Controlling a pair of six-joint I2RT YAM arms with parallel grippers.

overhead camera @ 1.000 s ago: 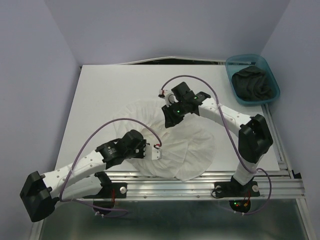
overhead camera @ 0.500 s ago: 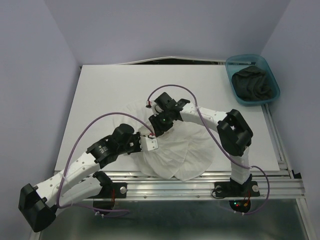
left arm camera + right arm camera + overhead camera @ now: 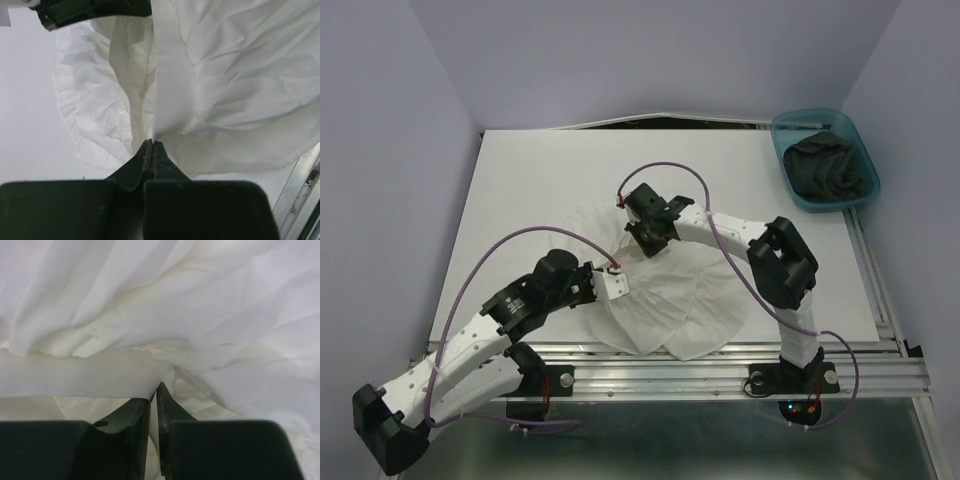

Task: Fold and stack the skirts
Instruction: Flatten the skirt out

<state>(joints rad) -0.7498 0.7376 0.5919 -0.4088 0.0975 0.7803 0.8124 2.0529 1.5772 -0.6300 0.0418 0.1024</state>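
The white skirt (image 3: pixel 690 300) lies spread and rumpled on the table's near middle. My left gripper (image 3: pixel 617 285) sits at its left side, shut on a flat white band of the cloth (image 3: pixel 167 90), which runs up from the closed tips (image 3: pixel 151 142). My right gripper (image 3: pixel 650 243) is on the skirt's middle. In the right wrist view its jaws (image 3: pixel 155 390) are pinched nearly together on the end of the same kind of band (image 3: pixel 75 377), under bunched folds (image 3: pixel 200 300). The dark skirt (image 3: pixel 830 168) lies crumpled in the bin.
The teal bin (image 3: pixel 812 113) stands at the far right corner of the white table (image 3: pixel 540 180). A metal rail (image 3: pixel 720 355) runs along the near edge, just below the skirt's hem. Part of the right arm (image 3: pixel 90 10) shows dark at the top of the left wrist view.
My right arm swung left over the skirt, then drew back slightly, and its jaws closed on the band. My left gripper moved left and away from me, pulling its cloth along.
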